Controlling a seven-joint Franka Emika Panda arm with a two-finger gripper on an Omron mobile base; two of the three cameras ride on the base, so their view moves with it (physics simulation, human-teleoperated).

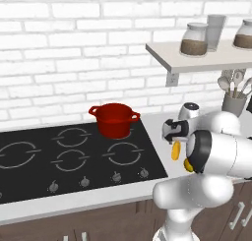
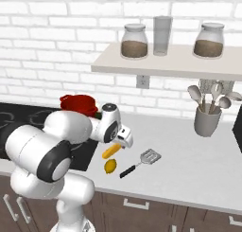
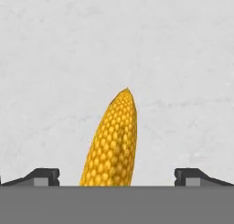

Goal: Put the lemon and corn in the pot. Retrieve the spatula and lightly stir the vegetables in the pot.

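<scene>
Left base view: we see one small round red pot [image 1: 114,119] at the hob's back corner; the slim yellow corn cob [image 1: 175,150] lies right of the hob.
Right base view: we count one round yellow lemon [image 2: 110,166], one black-handled silver slotted spatula [image 2: 140,162].
Hand view: the gripper [image 3: 117,178] has its fingers wide apart around the corn; we should centre, then close gently.

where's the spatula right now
The spatula lies flat on the pale counter in the right base view, right of the lemon and corn, its slotted silver head pointing toward the grey utensil holder.
</scene>
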